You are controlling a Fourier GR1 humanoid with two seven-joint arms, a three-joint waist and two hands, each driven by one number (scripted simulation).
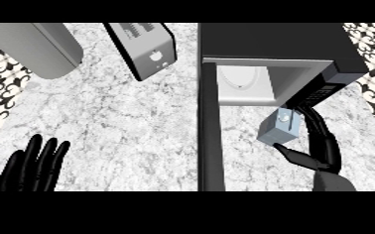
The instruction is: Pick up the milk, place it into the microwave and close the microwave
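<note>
The right hand (316, 144), black on a grey forearm, comes up from the lower edge at about five o'clock, its long fingers and thumb curled around a small pale blue milk carton (279, 128). The carton is tilted and sits just in front of the microwave's open mouth, between the fingers above and the thumb below. The microwave (293, 42) fills the two o'clock area: a dark top, a pale lit inside with a round white turntable plate (240, 77), and a dark button panel at its right. Its door (210, 129) stands open, seen edge-on as a dark band running from the centre down to six o'clock. The left hand (33, 166) rests at eight o'clock, fingers straight and spread. On the marbled grey counter (117, 129), a toaster (143, 49) lies at eleven o'clock, and a rounded grey object (40, 47) sits at ten o'clock.
</note>
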